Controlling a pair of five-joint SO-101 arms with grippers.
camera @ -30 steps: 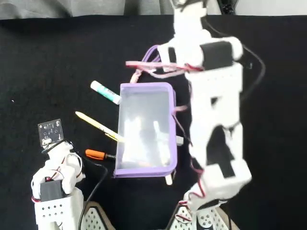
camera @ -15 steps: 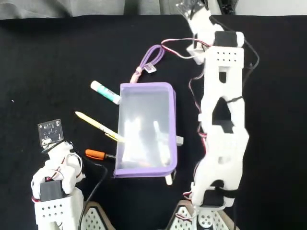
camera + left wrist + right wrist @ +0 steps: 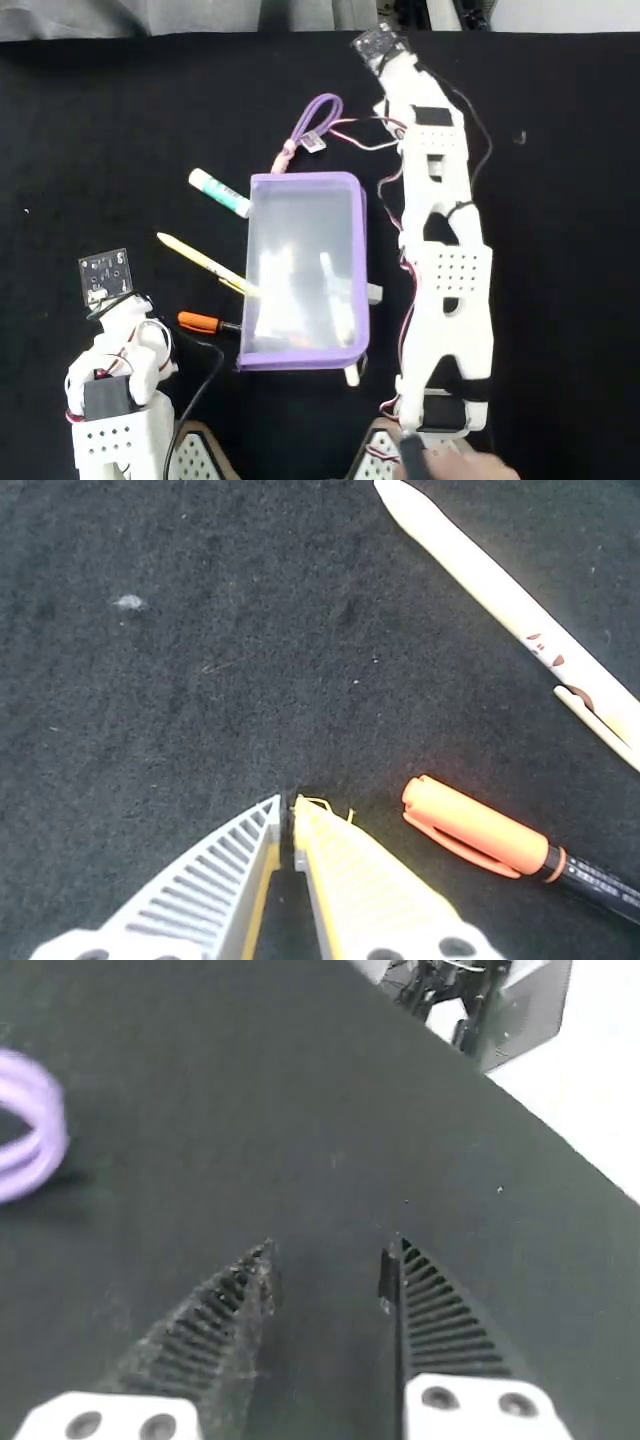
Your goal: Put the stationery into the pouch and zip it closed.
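Since a second ago my right arm has come down and now lies stretched toward the far edge of the table [image 3: 120, 110].

I see the purple pouch lying flat near the middle, clear face up, with its strap [image 3: 316, 117] looped out at the far end. I cannot tell from these views whether the zip is open. Three pieces of stationery lie outside it along one long side. The white stick with a green cap [image 3: 220, 192] is near the far corner. The yellow pen [image 3: 205, 262] lies slanted with one end at the pouch's edge. The orange marker [image 3: 204, 323] points at the near corner. By my reading nothing is packed yet, so all the loading and the zipping are left.

My right claw [image 3: 330, 1252] hangs over bare black cloth past the strap, its jaws partly spread with nothing between them. My left claw [image 3: 290, 802] sits with its tips pressed together and empty, just beside the orange marker and not touching it, with the yellow pen farther off.
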